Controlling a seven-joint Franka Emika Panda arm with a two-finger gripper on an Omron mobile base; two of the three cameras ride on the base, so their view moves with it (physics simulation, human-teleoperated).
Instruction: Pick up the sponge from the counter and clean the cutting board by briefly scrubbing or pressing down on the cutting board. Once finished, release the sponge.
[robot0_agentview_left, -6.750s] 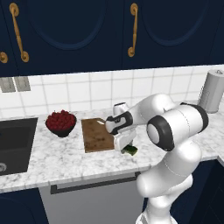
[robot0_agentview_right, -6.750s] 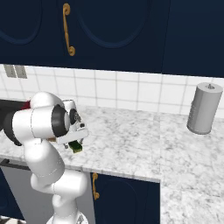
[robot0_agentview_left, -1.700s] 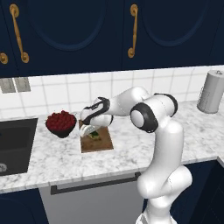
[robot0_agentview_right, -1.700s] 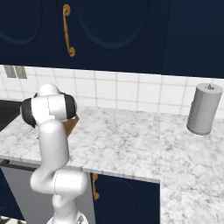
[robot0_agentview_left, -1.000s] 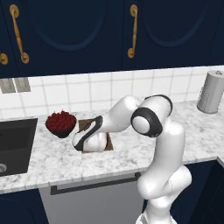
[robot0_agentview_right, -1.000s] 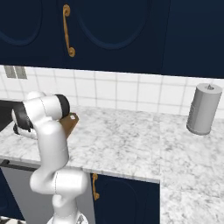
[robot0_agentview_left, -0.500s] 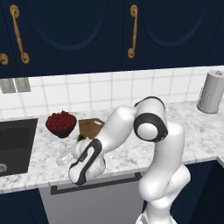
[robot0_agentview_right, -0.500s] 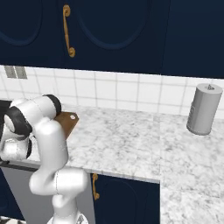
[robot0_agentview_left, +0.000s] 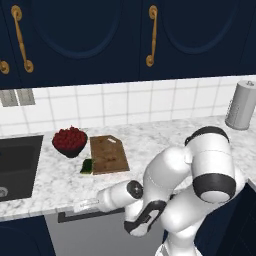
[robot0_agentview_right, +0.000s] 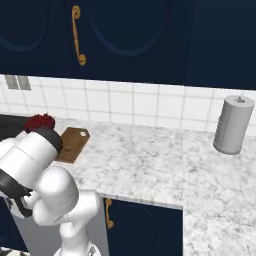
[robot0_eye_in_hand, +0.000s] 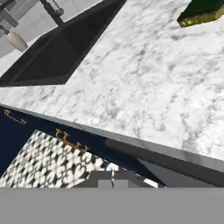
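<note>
One sponge (robot0_agentview_left: 87, 166) is seen lying on the counter (robot0_agentview_left: 150, 145), touching or just beside the left edge of the board (robot0_agentview_left: 108, 154) near its front corner, with its dark green top up. In the hand view the same sponge (robot0_eye_in_hand: 202, 10) appears at the upper right, its yellow underside showing along the near edge, resting on the marble (robot0_eye_in_hand: 144, 78) and held by nothing.

The board is laid flat between the sponge and the open stretch of counter, its clipped corner with the pale hole turned toward the tiled wall; in the right base view the board (robot0_agentview_right: 73, 144) is partly hidden behind the arm's white shoulder. A dark bowl of red fruit (robot0_agentview_left: 69, 141) is set just left of the board's far end, and a sink (robot0_agentview_left: 17, 162) is sunk into the counter further left.

The arm is folded low in front of the counter, and the hand end (robot0_agentview_left: 86, 204) is stretched out leftward at the counter's front edge, well apart from the sponge. Whether the fingers are spread or closed cannot be told (the tips are not made out in any view), though nothing is seen to be carried.

A grey cylinder (robot0_agentview_right: 233, 125) is stood upright at the far right of the counter by the wall.
</note>
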